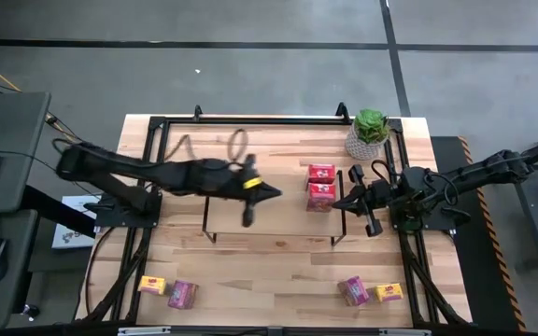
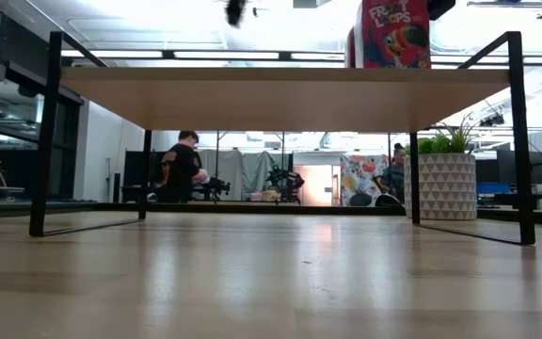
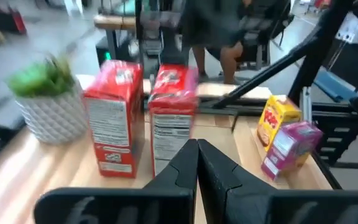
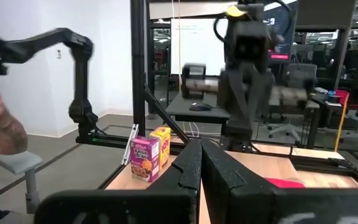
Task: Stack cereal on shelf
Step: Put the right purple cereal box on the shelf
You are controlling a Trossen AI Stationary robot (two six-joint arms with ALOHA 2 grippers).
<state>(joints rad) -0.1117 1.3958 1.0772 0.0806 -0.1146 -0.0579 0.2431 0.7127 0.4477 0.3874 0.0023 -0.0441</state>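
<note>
Two red cereal boxes (image 1: pixel 320 186) stand upright side by side on the shelf (image 1: pixel 278 168), at its end nearest the potted plant (image 1: pixel 369 133). Four boxes are not yet stacked, all on the table (image 1: pixel 278 266) near its front edge — a yellow box (image 1: pixel 151 286) and a pink box (image 1: pixel 182 294) on the left arm's side, a pink box (image 1: pixel 353 290) and a yellow box (image 1: pixel 389 292) on the right arm's side.

Left gripper (image 1: pixel 264 192) — over the middle of the shelf, fingers pressed together, holding nothing, pointing toward the red pair. Its wrist view shows the red boxes straight ahead of the closed tips (image 3: pixel 197 155).

Right gripper (image 1: pixel 344 203) — just beside the shelf's plant end, near the red boxes, fingers likewise closed and empty.

Relation that matters: each remaining pair lies well apart from either gripper, toward the front edge, away from the shelf. Judged by reach, the right arm is nearer the pink and yellow boxes on its side; the left arm is nearer its own pair. The boxes stand upright, so a grip would likely go across the short width. The fingers must open first.
</note>
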